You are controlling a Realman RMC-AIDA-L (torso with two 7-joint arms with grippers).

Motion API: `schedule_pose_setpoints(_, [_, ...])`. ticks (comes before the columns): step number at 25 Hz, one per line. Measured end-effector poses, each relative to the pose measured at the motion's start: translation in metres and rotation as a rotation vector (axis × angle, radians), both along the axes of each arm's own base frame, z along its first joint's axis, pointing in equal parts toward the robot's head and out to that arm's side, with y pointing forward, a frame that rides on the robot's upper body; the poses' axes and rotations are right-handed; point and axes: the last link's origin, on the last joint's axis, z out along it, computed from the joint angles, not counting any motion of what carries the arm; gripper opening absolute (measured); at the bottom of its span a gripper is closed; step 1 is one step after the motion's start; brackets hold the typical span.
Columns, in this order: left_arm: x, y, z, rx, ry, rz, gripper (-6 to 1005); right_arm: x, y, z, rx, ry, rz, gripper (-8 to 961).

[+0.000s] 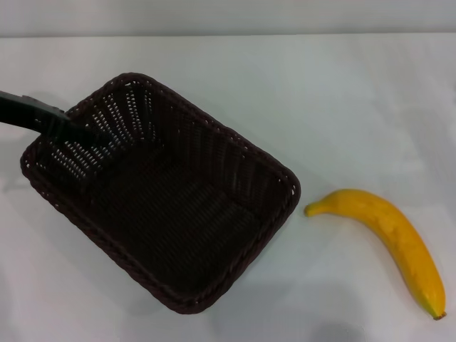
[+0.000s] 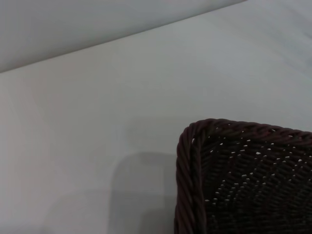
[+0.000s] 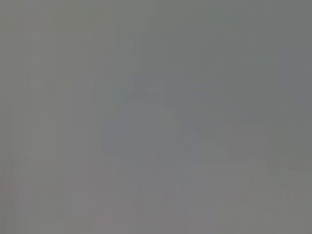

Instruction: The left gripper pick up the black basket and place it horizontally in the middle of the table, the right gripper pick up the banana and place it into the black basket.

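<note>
Head view. The black basket (image 1: 160, 192) lies left of centre in the frame, skewed so that its long axis runs from the upper left toward the lower right; it is not yet square to the table (image 1: 342, 107) edge, so by judgement the horizontal placement is still to be finished. The left gripper (image 1: 75, 132) enters from the left edge of the frame and reaches over the basket's upper-left short wall, apparently at the rim; a hold at this end would let the arm swing the basket about. Whether its jaws are clamped on the wicker or merely beside it cannot be told.

Left wrist view. One braided corner of the basket (image 2: 195, 161) fills the lower right of the frame, with bare table (image 2: 97, 122) beyond.

Contents. The basket's woven floor is bare; nothing lies inside it. The banana (image 1: 388, 246) rests on the table at the lower right of the head view, just beside the basket's right corner but apart from it, its stem end pointing toward the basket. The right gripper appears in no view.
</note>
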Motion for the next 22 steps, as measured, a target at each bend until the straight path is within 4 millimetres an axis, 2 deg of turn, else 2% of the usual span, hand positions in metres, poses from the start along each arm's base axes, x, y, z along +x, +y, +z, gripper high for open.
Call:
schedule_pose_setpoints(7, [-0.0038, -0.0015, 0.0001, 0.008, -0.004, 0.016, 716, 0.0018, -0.0012, 0.0015, 0.002, -0.003, -0.004, 863])
schedule_pose_setpoints(15, [-0.0085, -0.0023, -0.0051, 0.006, -0.009, 0.040, 513, 0.0000, 0.0007, 0.0028, 0.005, -0.007, 0.002, 862])
schedule_pose_setpoints(20, [-0.0074, -0.0012, -0.0026, 0.026, -0.030, 0.052, 276, -0.0012, 0.0019, 0.0044, 0.008, -0.011, 0.008, 862])
schedule_pose_setpoints(22, [-0.0067, -0.0005, -0.0017, 0.040, -0.050, 0.062, 237, -0.0013, 0.0019, 0.0047, 0.009, -0.011, 0.008, 862])
